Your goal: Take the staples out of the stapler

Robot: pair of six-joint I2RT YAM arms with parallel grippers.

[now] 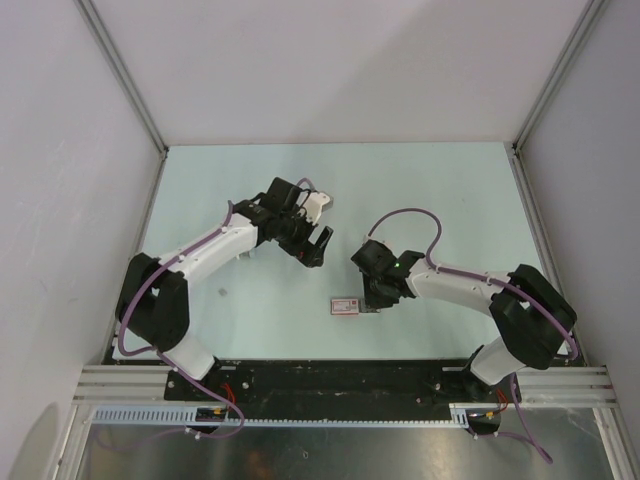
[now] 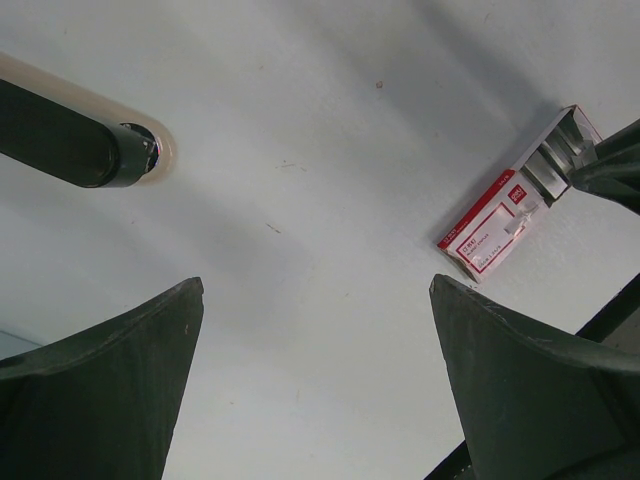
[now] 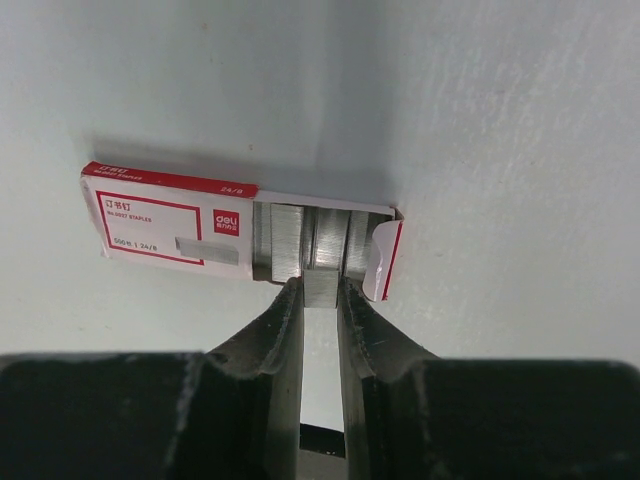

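Observation:
My right gripper (image 3: 320, 288) is shut on a short grey ribbed strip of staples (image 3: 322, 272), which sticks out of the open end of a red-and-white staple box (image 3: 170, 225). More strips (image 3: 285, 240) lie in the box. In the top view the right gripper (image 1: 372, 300) sits at the box's (image 1: 346, 305) right end. My left gripper (image 1: 318, 245) hovers open and empty above the table; its view (image 2: 318, 285) shows bare table between the fingers and the box (image 2: 490, 230) at right. I see no clear stapler.
A dark rod-like thing with a black end (image 2: 90, 145) crosses the upper left of the left wrist view; I cannot tell what it is. A tiny grey speck (image 1: 220, 292) lies on the table left of centre. Walls enclose the table on three sides.

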